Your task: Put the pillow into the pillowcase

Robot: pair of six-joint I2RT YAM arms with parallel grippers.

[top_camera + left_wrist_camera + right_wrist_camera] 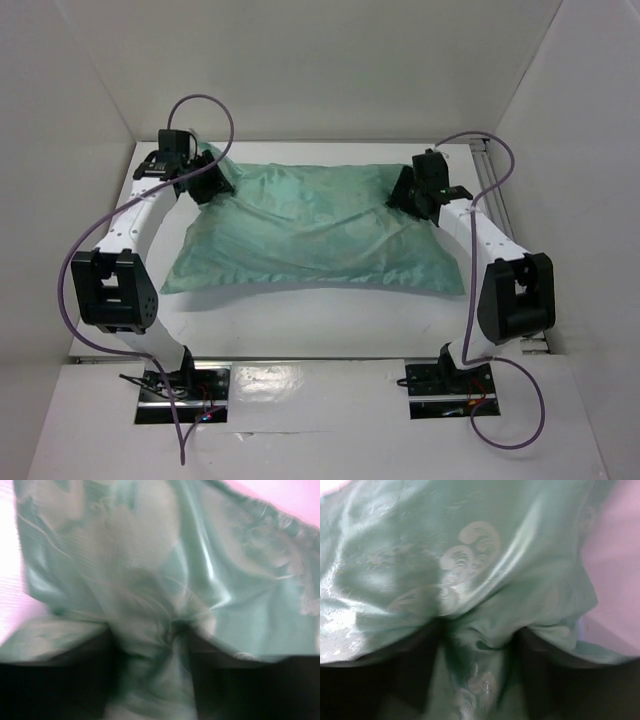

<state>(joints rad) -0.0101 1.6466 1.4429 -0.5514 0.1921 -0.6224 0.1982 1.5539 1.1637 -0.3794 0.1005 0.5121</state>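
The plump mint-green pillowcase point(310, 235) lies across the far half of the white table point(320, 325), leaving a bare strip before the 2 arm bases. The left gripper point(207, 183) pinches its far-left corner and the right gripper point(410, 193) its far-right corner, with fabric bunched between the fingers. The back wall point(320, 70) stands close behind.

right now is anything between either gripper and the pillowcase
Nothing visible is in the way. The left gripper and the right gripper each pinch a bunch of the pillowcase fabric, one at each far corner. No white pillow shows, and the plump pillowcase may already hold it.
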